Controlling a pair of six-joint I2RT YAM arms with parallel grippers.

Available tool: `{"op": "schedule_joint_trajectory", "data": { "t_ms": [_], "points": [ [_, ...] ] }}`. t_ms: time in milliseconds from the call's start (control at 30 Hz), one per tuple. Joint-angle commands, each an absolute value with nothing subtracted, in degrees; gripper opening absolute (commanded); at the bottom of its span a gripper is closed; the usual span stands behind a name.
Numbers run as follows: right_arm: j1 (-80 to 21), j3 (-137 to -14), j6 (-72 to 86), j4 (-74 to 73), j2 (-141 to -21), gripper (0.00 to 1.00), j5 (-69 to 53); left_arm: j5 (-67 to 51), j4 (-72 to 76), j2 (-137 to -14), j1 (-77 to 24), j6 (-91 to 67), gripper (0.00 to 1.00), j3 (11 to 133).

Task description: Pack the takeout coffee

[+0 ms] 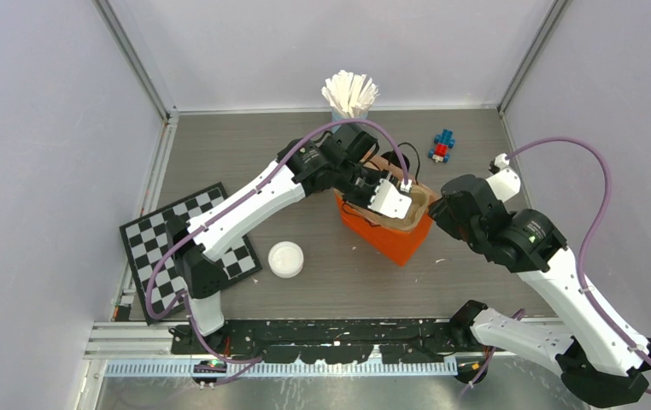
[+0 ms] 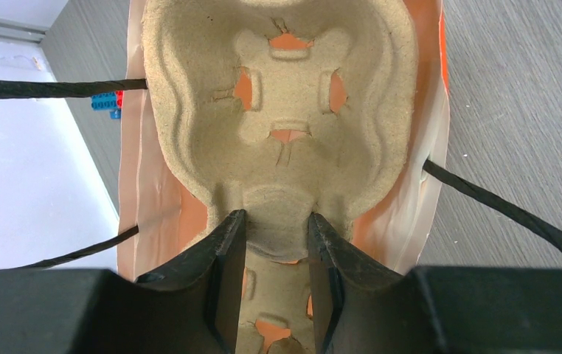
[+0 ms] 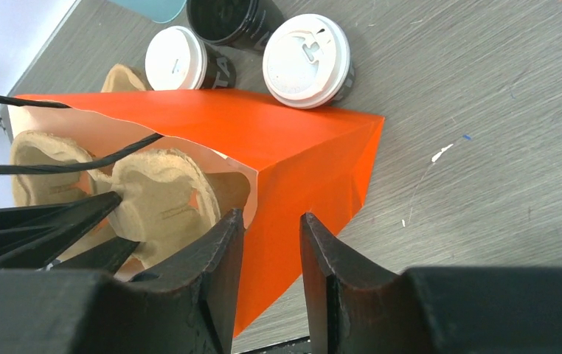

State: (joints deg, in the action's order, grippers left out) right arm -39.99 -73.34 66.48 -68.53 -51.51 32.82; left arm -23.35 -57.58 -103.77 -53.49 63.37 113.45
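**Seating the carrier in the bag.** The left tool [image 2: 276,216] is closed narrowly on the raised centre ridge of the pulp carrier [image 2: 289,92]. The carrier sits partly inside the orange bag [image 3: 300,147], near the middle of the worktop [image 1: 322,282]. The right tool [image 3: 271,216] straddles the bag's rim at one corner, one finger inside and one outside; whether it pinches the paper cannot be told. The takeout coffee is not yet packed. A lidded cup [image 3: 306,50], a second lidded cup [image 3: 177,59] and an uncapped cup [image 3: 223,18] stand just beside the bag's far wall, toward the far edge (what looks like a loose white lid [image 1: 286,259] lies left of the bag, nearer the near edge). The step probably calls for pressing the carrier down level until it rests flat. Meanwhile the mouth should be kept spread and the black cord handles [image 2: 499,206] kept clear of the wells. The carrier is matte, rough moulded fibre with rounded lobes and slit flaps that show orange beneath. The bag is smooth creased paper, pale inside. The cups are glossy black paper, and their lids are round, smooth white plastic.
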Motion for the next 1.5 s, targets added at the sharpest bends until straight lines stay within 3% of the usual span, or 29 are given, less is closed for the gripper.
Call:
{"op": "schedule_joint_trajectory", "data": {
  "t_ms": [0,200,300,600,1467],
  "points": [
    [-39.8,-73.0,64.8,-65.6,-52.0,0.39,33.1,-22.5,-57.4,-103.7,-52.8,63.7,0.29,114.6],
    [-39.8,-71.3,62.6,-64.0,-51.9,0.36,34.3,-22.7,-57.7,-103.6,-52.8,63.7,0.28,114.4],
    [-39.7,-70.3,62.6,-64.1,-51.0,0.24,34.0,-22.3,-57.7,-103.6,-52.8,63.8,0.28,114.4],
    [-39.7,-67.5,53.5,-61.1,-49.0,0.01,32.4,-22.0,-57.7,-103.9,-52.0,63.6,0.28,114.9],
    [-39.8,-65.0,47.4,-53.8,-48.7,0.0,23.1,-34.8,-54.4,-106.7,-51.9,67.0,0.39,113.4]
  ]
}}
